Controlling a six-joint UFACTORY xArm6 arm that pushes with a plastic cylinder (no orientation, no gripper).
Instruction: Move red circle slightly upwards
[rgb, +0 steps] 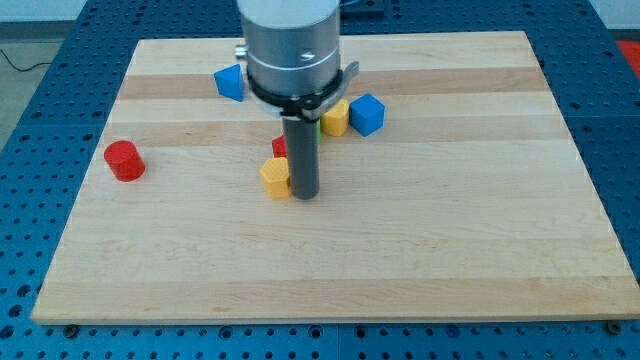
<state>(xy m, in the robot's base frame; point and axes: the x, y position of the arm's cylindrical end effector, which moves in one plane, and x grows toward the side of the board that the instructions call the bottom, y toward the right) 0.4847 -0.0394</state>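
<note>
Red is the colour that matters: the red circle (125, 160), a short upright cylinder, stands alone near the board's left edge, about midway between the top and bottom edges and well apart from every other block. My tip (305, 193) rests on the wooden board (450, 250) near its middle, touching or just beside the right side of a yellow block (276, 177), with a second red block (281, 146) partly hidden behind the rod. So the circle lies far off toward the left edge from my tip, at nearly the same height on the board, perhaps a little nearer the top edge. To nudge it toward the top edge, I judge the tip must first travel left and come round to the circle's bottom-edge side. Being round, the circle has no long axis across the board and points no particular way; its axis is vertical. There is no pincer here to be open or closed, only the bare rod. Near the top edge sit a blue block (230, 82), another blue block (367, 113) and a yellow block (335, 118) beside it, with a sliver of green (319, 125) showing by the rod.
</note>
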